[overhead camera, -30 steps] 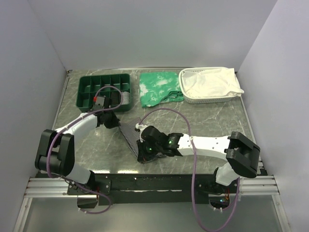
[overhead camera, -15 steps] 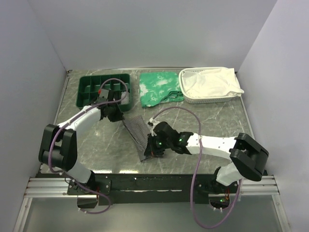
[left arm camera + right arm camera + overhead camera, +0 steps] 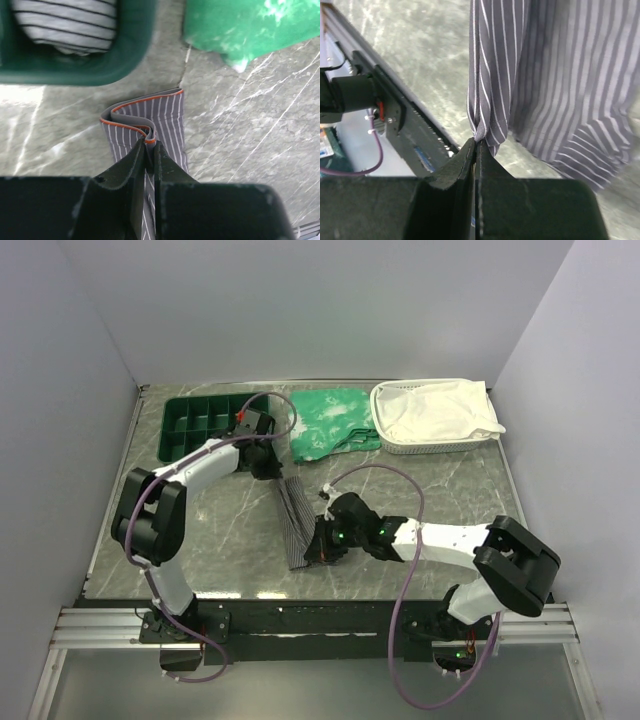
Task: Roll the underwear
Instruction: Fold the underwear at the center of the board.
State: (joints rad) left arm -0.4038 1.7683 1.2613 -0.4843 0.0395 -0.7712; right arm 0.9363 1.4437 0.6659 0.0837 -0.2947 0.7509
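The grey pinstriped underwear (image 3: 296,520) lay stretched into a narrow folded strip at the frame's centre, orange-edged waistband uppermost.

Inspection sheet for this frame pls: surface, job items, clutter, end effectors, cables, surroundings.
Surface: grey-green marbled table top; nothing amiss seen.
Job's things: grey pinstriped fabric underwear, orange-edged waistband, stretched into a narrow strip between both end effectors.
Clutter: dark green plastic compartment tray holding a striped fabric roll; green white-patterned cloth; white cloth in white mesh basket.
End effectors: left end effector shut on the waistband; right end effector shut on the opposite end.
Cables: purple cables loop over both arms.
Surroundings: pale walls on three sides; metal rail at near edge.
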